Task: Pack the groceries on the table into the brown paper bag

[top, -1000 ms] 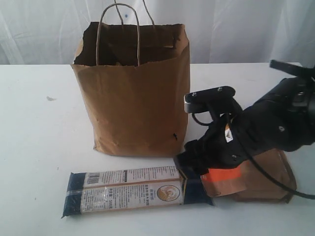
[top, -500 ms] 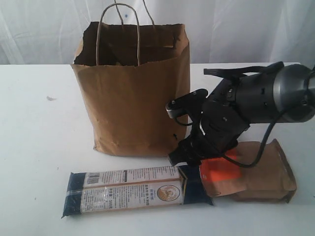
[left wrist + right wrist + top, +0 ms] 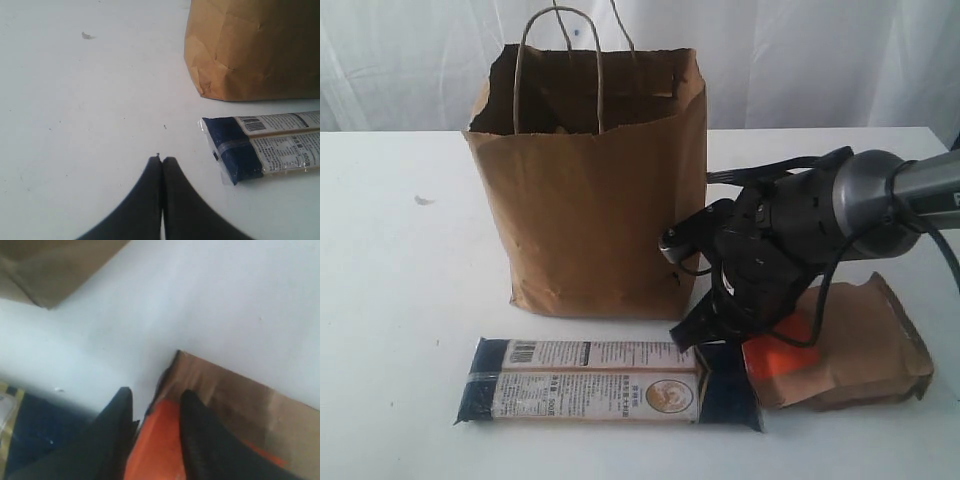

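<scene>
The brown paper bag stands upright and open at the middle of the table. In front of it lies the long dark-blue noodle pack. To the pack's right lies the brown orange-labelled pouch. My right gripper is down at the pouch's orange end. In the right wrist view its fingers sit on either side of the pouch's orange edge, which fills the gap. My left gripper hovers over bare table, shut and empty, left of the noodle pack and the bag.
A small dark fleck lies on the table far to the left. The bag's twisted handles stand above its rim. A white curtain hangs behind the table. The bag's corner is close to my right gripper.
My right arm has swung left and turned down onto the pouch, and its jaws have narrowed around the orange edge. The noodle pack has been nudged and now lies straighter.
</scene>
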